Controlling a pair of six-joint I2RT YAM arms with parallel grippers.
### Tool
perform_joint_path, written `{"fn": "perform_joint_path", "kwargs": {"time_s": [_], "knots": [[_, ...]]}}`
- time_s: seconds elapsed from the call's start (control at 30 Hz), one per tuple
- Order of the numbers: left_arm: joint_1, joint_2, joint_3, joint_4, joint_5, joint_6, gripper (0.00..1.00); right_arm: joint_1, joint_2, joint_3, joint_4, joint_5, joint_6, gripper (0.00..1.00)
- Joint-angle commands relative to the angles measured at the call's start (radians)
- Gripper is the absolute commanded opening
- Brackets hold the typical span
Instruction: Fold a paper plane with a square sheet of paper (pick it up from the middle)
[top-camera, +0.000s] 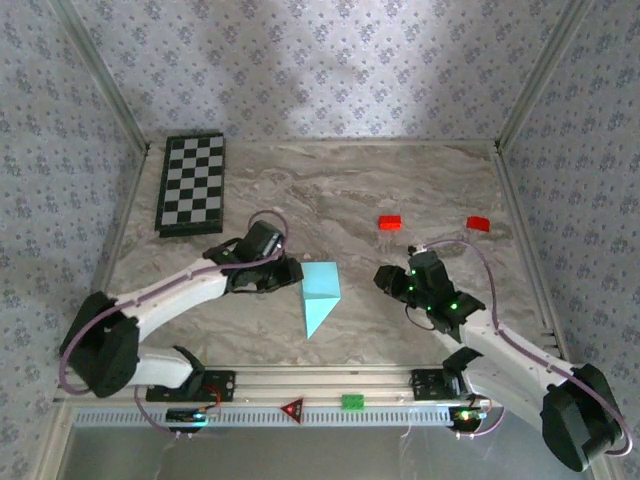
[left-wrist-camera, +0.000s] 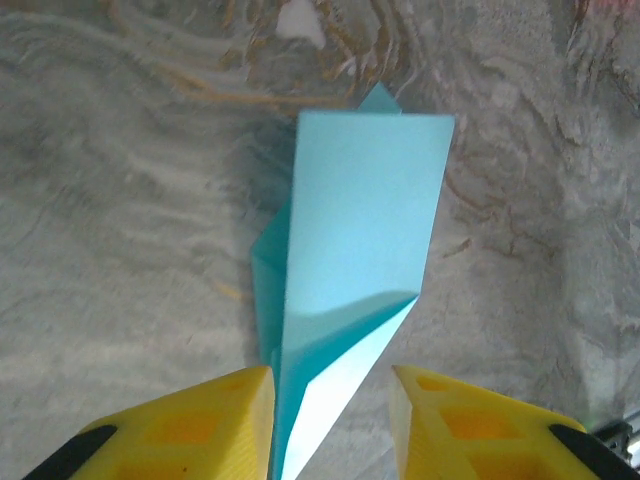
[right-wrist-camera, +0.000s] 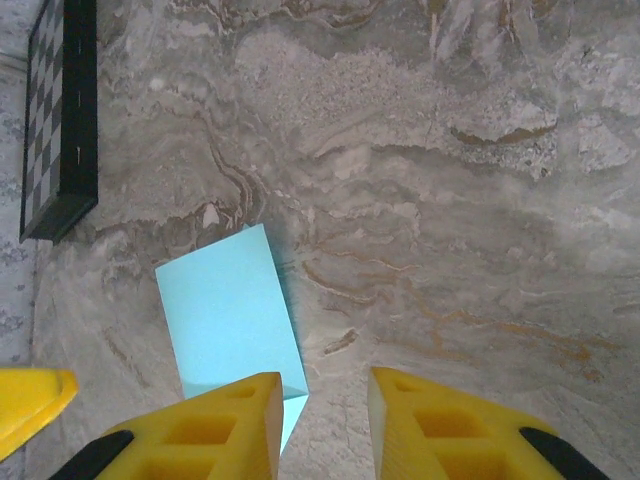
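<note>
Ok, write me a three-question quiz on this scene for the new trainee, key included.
1. True or false: the paper plane lies on the table between the left gripper and the right gripper.
2. What sits at the table's far left? A) a chessboard B) a green cup C) a second sheet of paper
3. How many small red blocks lie on the table top?
Key: 1 true; 2 A; 3 two.
</note>
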Motion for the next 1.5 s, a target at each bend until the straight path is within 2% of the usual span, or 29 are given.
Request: {"fn": "perform_joint_path", "kwargs": {"time_s": [0.0, 0.17, 0.3, 0.43, 0.67, 0.8, 0.93, 1.2, 1.3, 1.47], "knots": [[-0.015, 0.066, 0.074, 0.036, -0.017, 0.017, 0.28, -0.035, 0.031, -0.001, 0.0, -0.128, -0.037, 0.31], [-0.019, 0.171, 0.149, 0.034, -0.026, 0.008, 0.18, -0.048, 0.084, -0.026, 0.115, -0.239, 0.002, 0.32], [-0.017, 0.248, 0.187, 0.046, -0.036, -0.014, 0.07, -0.048, 0.123, -0.01, 0.127, -0.308, -0.041, 0.33], [-0.004, 0.297, 0.174, 0.084, -0.003, -0.043, 0.03, -0.049, 0.182, 0.023, 0.119, -0.366, -0.073, 0.34], [0.004, 0.317, 0.148, 0.113, 0.024, -0.051, 0.02, -0.036, 0.316, 0.08, 0.15, -0.427, -0.045, 0.36], [0.025, 0.315, 0.107, 0.115, 0.024, -0.054, 0.01, -0.002, 0.376, 0.105, 0.17, -0.424, -0.033, 0.37], [0.044, 0.323, 0.057, 0.181, 0.085, -0.059, 0.01, 0.027, 0.439, 0.13, 0.166, -0.404, -0.024, 0.39], [0.043, 0.371, 0.003, 0.209, 0.092, -0.051, 0.0, 0.074, 0.515, 0.167, 0.155, -0.383, -0.003, 0.42], [0.043, 0.367, -0.045, 0.265, 0.106, -0.054, 0.01, 0.091, 0.54, 0.172, 0.152, -0.369, -0.002, 0.44], [0.042, 0.375, -0.077, 0.293, 0.128, -0.051, 0.01, 0.103, 0.581, 0.16, 0.217, -0.374, 0.041, 0.44]]}}
